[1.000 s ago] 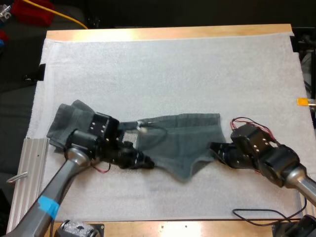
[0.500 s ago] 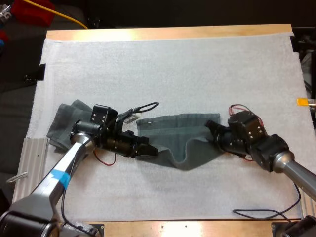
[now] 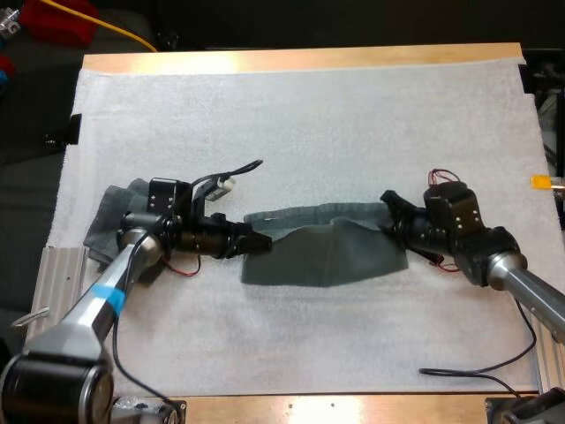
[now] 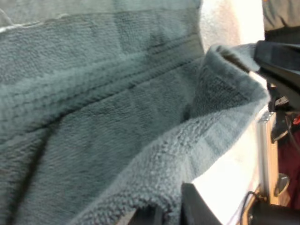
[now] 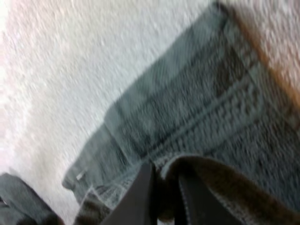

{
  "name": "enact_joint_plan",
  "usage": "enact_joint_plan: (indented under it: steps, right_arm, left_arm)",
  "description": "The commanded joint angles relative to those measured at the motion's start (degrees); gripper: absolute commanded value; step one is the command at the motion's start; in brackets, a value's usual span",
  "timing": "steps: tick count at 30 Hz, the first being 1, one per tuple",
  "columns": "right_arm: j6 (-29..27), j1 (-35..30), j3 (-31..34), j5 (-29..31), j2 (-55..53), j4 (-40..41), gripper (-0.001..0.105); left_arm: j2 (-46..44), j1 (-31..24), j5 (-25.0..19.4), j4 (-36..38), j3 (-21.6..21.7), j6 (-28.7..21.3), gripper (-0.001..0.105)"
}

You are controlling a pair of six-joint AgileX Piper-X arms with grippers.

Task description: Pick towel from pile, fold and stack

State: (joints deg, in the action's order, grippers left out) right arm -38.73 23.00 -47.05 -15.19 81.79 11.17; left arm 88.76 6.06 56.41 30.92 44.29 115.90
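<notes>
A dark grey-green towel (image 3: pixel 327 252) stretches across the centre of the frame on the white mat (image 3: pixel 309 124); the left end effector (image 3: pixel 256 240) grips its left end, the right end effector (image 3: pixel 389 210) its upper right corner; a folded towel (image 3: pixel 110 216) lies at mid left, partly under the left arm.

the far half of the mat (image 3: pixel 309 124) is open, as is the near strip by the bench (image 3: pixel 353 409) edge. the towel (image 3: pixel 322 254) spans the middle, left arm (image 3: pixel 110 287) and right arm (image 3: pixel 523 287) at its ends; a folded towel (image 3: pixel 108 221) blocks the left.
</notes>
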Motion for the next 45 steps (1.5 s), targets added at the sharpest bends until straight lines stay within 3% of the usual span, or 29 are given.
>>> enact_joint_plan:
  steps: [1,10,14,20,33,37,39,41,42,45]
  right_arm:
    - [-0.03,-0.18,-0.38,-0.08,0.31,-1.29,0.001]
    - [0.41,-0.18,-0.38,0.58,3.67,-3.89,0.001]
    - [0.41,-0.18,-0.38,3.22,4.0,-4.55,0.001]
    - [0.41,-0.18,-0.38,7.27,4.0,-5.03,0.001]
    - [0.31,-0.18,-0.38,8.92,4.59,-5.9,0.001]
    - [0.31,-0.18,-0.38,8.12,5.87,-6.29,0.002]
    - [0.31,-0.18,-0.38,7.36,6.31,-6.28,0.007]
    - [0.31,-0.18,-0.38,7.26,6.37,-6.28,0.021]
    - [0.31,-0.18,-0.38,7.18,6.37,-6.55,0.027]
    - [-0.61,-0.18,-0.38,6.29,6.37,-9.12,0.052]
  left_arm:
    - [0.82,0.06,0.86,-1.26,0.27,0.44,0.0]
    - [3.49,-0.08,-2.66,-7.21,0.27,1.37,0.0]
    - [3.68,-0.08,-8.03,-8.48,0.27,2.2,0.0]
    - [5.11,-0.08,-8.87,-9.93,0.27,2.2,0.0]
    - [6.23,-0.08,-11.57,-10.6,0.27,2.2,0.001]
    - [6.23,-0.08,-11.59,-11.6,0.27,2.2,0.023]
    - [6.23,-0.08,-11.59,-11.88,0.27,2.2,0.043]
    - [6.23,-0.08,-11.44,-11.87,0.27,2.2,0.07]
    - [6.23,-0.08,-11.27,-11.87,0.27,2.2,0.075]
    - [6.23,-0.08,-9.16,-11.87,0.44,2.2,0.068]
